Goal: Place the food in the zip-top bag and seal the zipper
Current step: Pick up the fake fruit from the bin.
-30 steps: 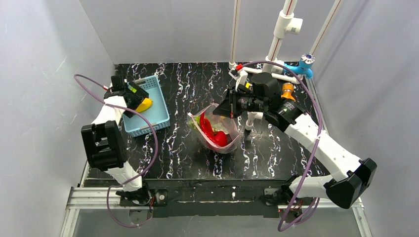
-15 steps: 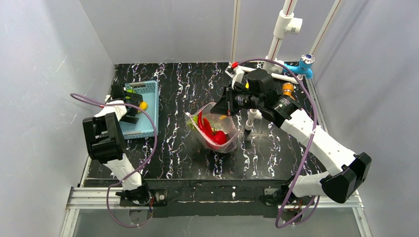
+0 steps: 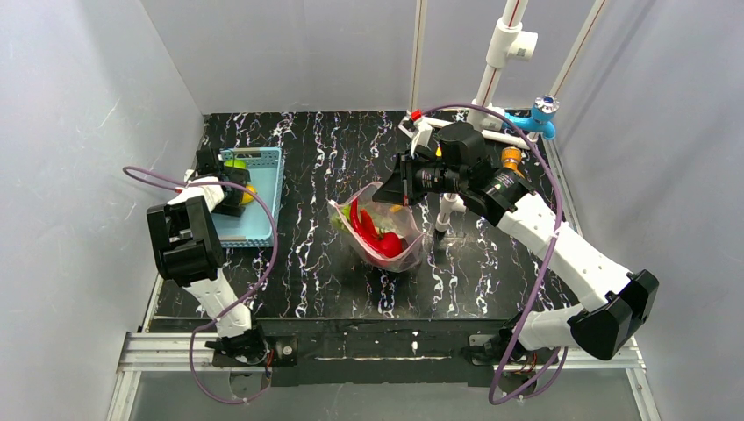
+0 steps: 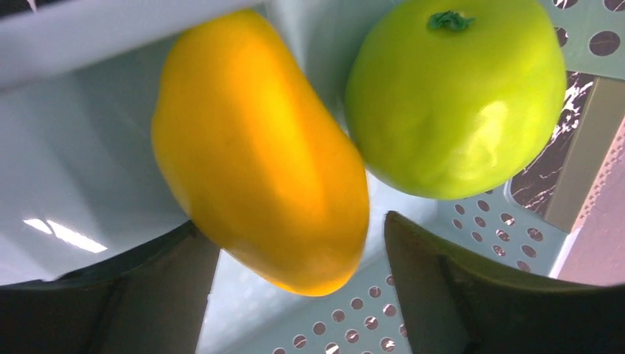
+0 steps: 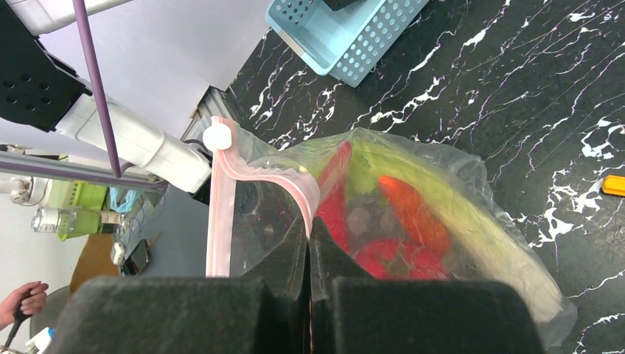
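- The left gripper is down in the light blue basket, at about 9 o'clock on the black table.
- Its two dark fingers stand apart, let go, with the low end of the yellow oval fruit between them.
- One finger may touch the yellow fruit's side, but the view is too close to be sure. The other finger is a little apart from it.
- The round green fruit lies just beside the yellow one, at its 2 o'clock, and the two look like they touch.
- The right gripper is clenched on the top edge of the zip-top bag and holds it up near the middle of the table.
- The pink zipper runs along the bag's mouth, and the mouth gapes wide, not sealed.
- Inside the bag are the long green leek, a red chili and more red food low down.
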